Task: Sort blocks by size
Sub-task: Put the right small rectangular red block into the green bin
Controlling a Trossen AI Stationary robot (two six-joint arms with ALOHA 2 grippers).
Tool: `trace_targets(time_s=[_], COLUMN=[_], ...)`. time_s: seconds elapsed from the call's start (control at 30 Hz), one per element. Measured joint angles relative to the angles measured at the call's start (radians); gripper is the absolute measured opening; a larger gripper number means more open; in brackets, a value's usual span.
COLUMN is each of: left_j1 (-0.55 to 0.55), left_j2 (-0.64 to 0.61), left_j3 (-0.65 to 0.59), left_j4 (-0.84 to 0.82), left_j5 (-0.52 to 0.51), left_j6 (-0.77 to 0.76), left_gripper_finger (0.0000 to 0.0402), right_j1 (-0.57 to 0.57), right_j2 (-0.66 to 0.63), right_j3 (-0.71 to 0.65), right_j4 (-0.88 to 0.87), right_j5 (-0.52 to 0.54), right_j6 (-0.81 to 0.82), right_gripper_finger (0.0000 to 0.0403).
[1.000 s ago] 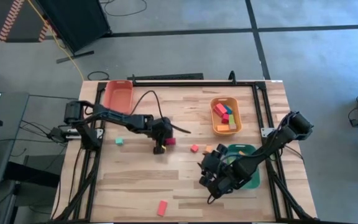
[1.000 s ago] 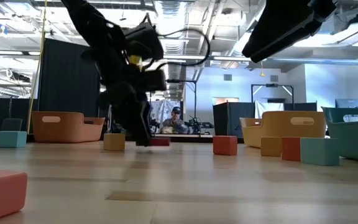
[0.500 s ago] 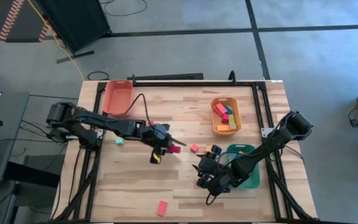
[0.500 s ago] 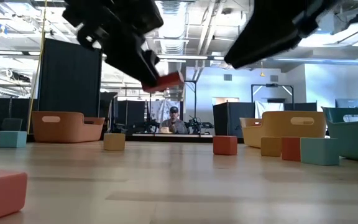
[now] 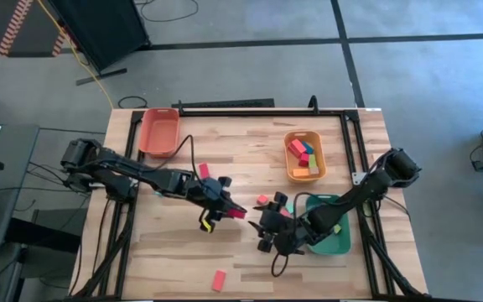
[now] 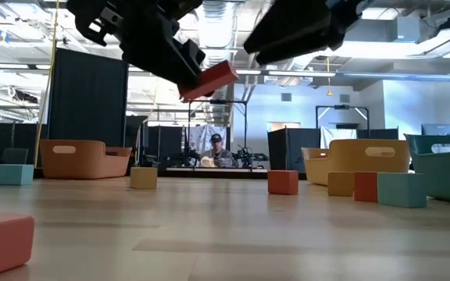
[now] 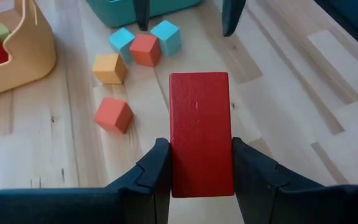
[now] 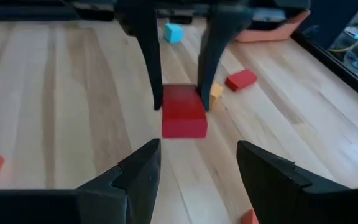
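The left gripper is clamped on a long red rectangular block, holding it in the air above the middle of the wooden table. The block's long axis runs straight out from the fingertips toward the right gripper, which faces it from just to the right with its jaws spread and empty. The right gripper looks lined up with the block's free end, so a handover seems likely. The block is smooth, flat-faced and uniformly red.
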Motion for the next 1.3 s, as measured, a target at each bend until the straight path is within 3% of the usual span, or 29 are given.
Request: trace_targets(time_s=[0.2, 1.3], left_j1=[-0.002, -0.020], left_j2=[0.000, -0.001], left_j3=[0.000, 0.002], left_j4=[0.019, 0.103], left_j5=[0.000, 0.012], left_j6=[0.000, 0.003], left_gripper_finger=[0.0125, 0.0125], right_j1=[-0.006, -0.025], right_j2=[0.000, 0.001], right_j3=[0.000, 0.002], right_j4=[0.063, 0.003], right_j5=[-0.025, -0.089], right_j6=[-0.054, -0.008], right_gripper_finger=[0.0240, 0.0240])
